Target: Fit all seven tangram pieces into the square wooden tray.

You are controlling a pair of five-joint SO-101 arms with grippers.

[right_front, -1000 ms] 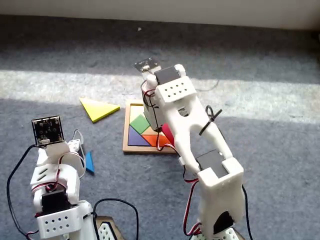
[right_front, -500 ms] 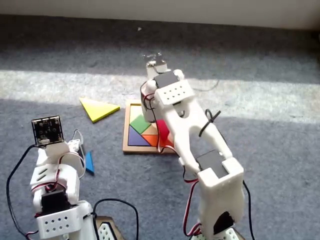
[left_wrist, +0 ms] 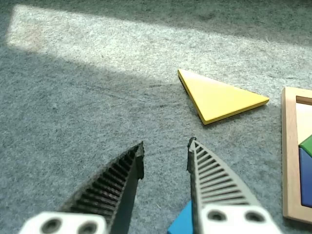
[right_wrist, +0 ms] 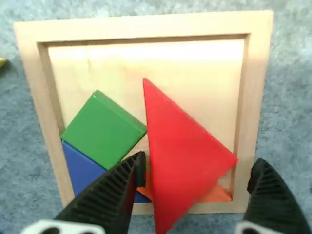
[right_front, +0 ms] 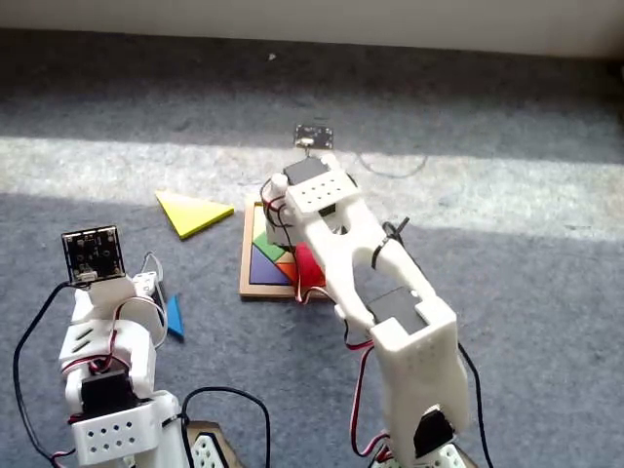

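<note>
Right gripper [right_wrist: 199, 161] spread wide over tray [right_wrist: 146, 24], red triangle [right_wrist: 180, 141] between its jaws; left gripper [left_wrist: 165, 144] partly open; yellow triangle [right_front: 193, 213] at tray's 10 o'clock.

Matt bare-wood tray [right_wrist: 146, 24]; smooth painted red triangle [right_wrist: 180, 151]; rough, fuzzy carpet [left_wrist: 73, 97].

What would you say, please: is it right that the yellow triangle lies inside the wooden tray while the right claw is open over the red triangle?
Not quite: the left wrist view shows the yellow triangle lying on the carpet beside the wooden tray, not inside it. The right claw is indeed open over the red triangle.
</note>
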